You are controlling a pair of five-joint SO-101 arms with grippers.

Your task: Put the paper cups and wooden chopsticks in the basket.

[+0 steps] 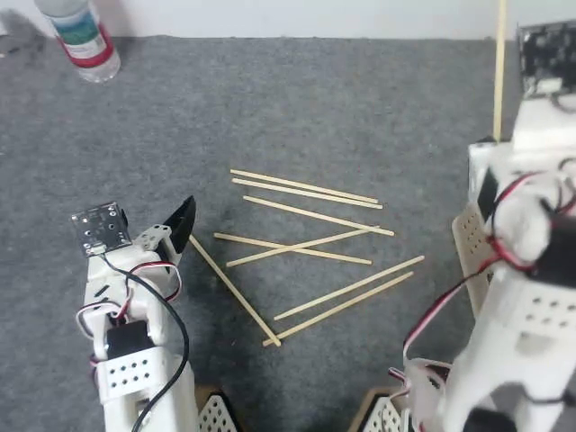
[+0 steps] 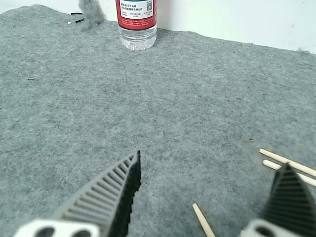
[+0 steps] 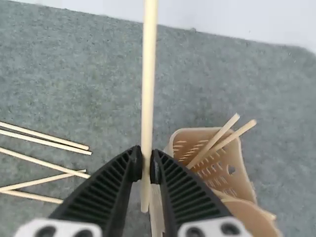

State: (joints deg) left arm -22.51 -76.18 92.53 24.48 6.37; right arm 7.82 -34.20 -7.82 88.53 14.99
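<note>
High view: grey felt (image 1: 360, 108) meets white wall (image 1: 270, 13); left gripper (image 2: 211, 165) gapes, right gripper (image 3: 145, 160) pinches a chopstick (image 3: 149, 74).

Chopsticks (image 1: 306, 243) in the middle of the mat (image 1: 360, 99), basket (image 3: 219, 160) to their right, bottle (image 1: 81, 36) far left.

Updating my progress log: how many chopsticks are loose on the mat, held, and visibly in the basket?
Loose chopsticks on the mat: 8
Chopstick held in the right gripper: 1
Chopsticks visible in the basket: 2
Total: 11
</note>
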